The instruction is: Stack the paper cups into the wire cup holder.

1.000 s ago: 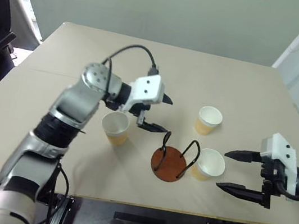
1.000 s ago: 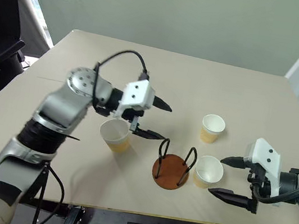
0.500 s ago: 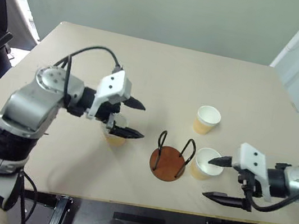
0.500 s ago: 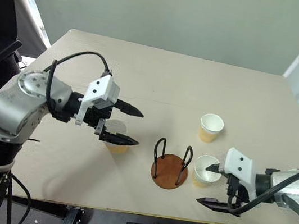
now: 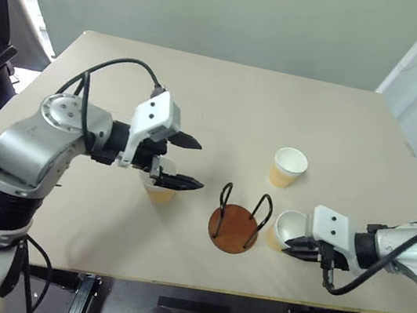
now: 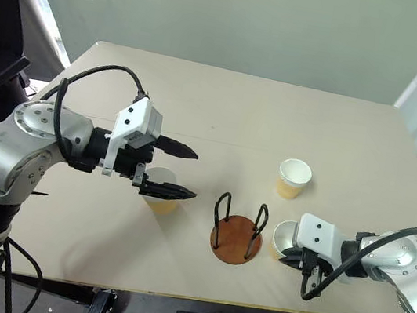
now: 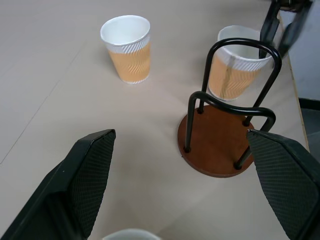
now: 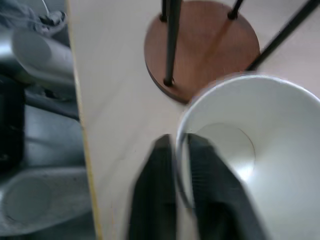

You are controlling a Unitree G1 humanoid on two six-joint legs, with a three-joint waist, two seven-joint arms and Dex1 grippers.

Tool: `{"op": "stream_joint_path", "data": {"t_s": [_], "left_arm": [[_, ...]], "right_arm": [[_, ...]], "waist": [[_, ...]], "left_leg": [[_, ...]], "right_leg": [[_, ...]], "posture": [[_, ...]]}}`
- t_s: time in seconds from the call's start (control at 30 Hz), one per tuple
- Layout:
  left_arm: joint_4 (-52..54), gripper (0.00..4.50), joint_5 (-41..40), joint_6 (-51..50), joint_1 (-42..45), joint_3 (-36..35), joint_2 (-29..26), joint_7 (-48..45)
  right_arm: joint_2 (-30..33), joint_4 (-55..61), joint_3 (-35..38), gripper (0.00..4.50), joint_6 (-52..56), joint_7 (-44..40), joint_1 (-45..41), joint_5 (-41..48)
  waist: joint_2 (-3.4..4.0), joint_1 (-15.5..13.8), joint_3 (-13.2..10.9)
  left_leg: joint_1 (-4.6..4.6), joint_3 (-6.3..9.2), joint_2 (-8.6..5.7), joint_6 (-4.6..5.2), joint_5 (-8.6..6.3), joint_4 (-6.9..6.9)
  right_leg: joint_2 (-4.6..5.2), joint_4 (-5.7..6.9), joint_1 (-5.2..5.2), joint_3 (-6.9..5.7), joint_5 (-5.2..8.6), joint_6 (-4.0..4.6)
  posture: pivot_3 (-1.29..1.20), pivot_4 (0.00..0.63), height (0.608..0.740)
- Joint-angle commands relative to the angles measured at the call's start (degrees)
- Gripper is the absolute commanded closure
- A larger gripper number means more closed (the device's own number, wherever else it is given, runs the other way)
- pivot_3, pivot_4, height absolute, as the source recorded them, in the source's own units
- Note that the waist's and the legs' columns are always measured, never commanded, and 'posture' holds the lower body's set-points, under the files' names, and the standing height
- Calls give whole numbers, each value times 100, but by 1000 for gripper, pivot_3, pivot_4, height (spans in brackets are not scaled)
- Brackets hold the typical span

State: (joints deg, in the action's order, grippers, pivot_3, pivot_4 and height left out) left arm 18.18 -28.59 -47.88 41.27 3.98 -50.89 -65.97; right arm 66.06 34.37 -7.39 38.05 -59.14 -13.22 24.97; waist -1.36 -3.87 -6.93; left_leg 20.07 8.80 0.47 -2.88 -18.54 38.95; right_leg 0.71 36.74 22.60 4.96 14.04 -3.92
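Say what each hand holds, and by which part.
Right hand pinches the near cup by its rim wall. Left hand is open, holding nothing.

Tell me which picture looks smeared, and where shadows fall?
Right wrist view: the right tool and the cup it pinches look smeared. Left wrist view: sharp on the wire cup holder. Left eye view: soft shadow on the table beneath the left arm.

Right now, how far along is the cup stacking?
Done: nothing; the wire cup holder stands empty. In hand: the right gripper is shut on the rim of the nearest cup, one finger inside. Left: that cup, the far cup, and the cup under the open left gripper.
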Motion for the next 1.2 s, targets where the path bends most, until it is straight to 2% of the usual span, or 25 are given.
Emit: {"op": "stream_joint_path", "data": {"t_s": [0.03, 0.2, 0.33, 0.4, 0.53, 0.7, 0.8, 1.0, 1.2], "left_arm": [[191, 0, -97, -14, 95, -184, -85, 92], [99, 0, -126, 22, 171, -166, -113, 149], [21, 0, -360, -49, 211, -418, -228, 76], [-61, 0, -441, -33, 155, -551, -405, -44], [-65, 0, -470, 48, -174, -573, -769, -291], [87, 0, -366, 158, -458, -390, -811, -267], [160, 0, -421, 106, -447, -356, -724, -177], [301, 0, -526, 9, -536, -483, -758, -122], [383, 0, -613, -21, -673, -577, -858, -49]], "right_arm": [[-19, -36, -10, 4471, -116, -30, -55, -218], [-71, -18, 334, 4471, -76, -146, -50, 17], [-104, -55, 1558, 4471, 381, -394, -350, 1218], [87, -189, 2089, 4471, 588, -546, -634, 1616], [463, -344, 2511, 4471, 766, -815, -1317, 2160], [-15, -372, 2045, 4471, 1008, -489, -2897, 3108], [-522, -382, 1434, 4471, 1063, -297, -3589, 3050], [-531, -287, 532, 4471, 790, -638, -3433, 2191], [-533, -209, 205, 4471, 624, -930, -3184, 1798]], "waist": [[0, 0, 0], [0, 0, 0], [3, 1, -2], [3, 9, -2], [3, 8, -2], [5, 43, -3], [5, 50, -3], [5, 51, -3], [5, 55, -3]], "left_leg": [[0, 1, 0, 0, 0, 0], [0, -1, 0, 0, 0, 0], [6, -6, -5, -2, 0, 0], [11, -19, -4, -5, 3, -4], [5, -19, 0, -11, 5, -26], [8, -34, -4, -33, 19, -67], [10, -17, 28, -42, 24, -75], [17, -1, 29, -42, 24, -77], [33, -5, 32, -43, 24, -79]], "right_leg": [[0, 0, 0, -1, 0, 0], [1, 0, 0, -1, 0, 1], [1, 0, 7, 2, 1, 2], [-4, 1, 15, 6, 2, 5], [-10, 0, 18, 3, 15, 26], [-30, 10, 51, 14, 20, 35], [-43, 17, 65, 6, 23, 48], [-31, 19, 74, -1, 23, 51], [-29, 21, 91, -1, 22, 52]], "posture": [[0, 150, 740], [0, 150, 740], [0, 150, 740], [0, 150, 740], [0, 150, 740], [0, 150, 740], [0, 150, 740], [0, 150, 740], [0, 150, 740]]}}
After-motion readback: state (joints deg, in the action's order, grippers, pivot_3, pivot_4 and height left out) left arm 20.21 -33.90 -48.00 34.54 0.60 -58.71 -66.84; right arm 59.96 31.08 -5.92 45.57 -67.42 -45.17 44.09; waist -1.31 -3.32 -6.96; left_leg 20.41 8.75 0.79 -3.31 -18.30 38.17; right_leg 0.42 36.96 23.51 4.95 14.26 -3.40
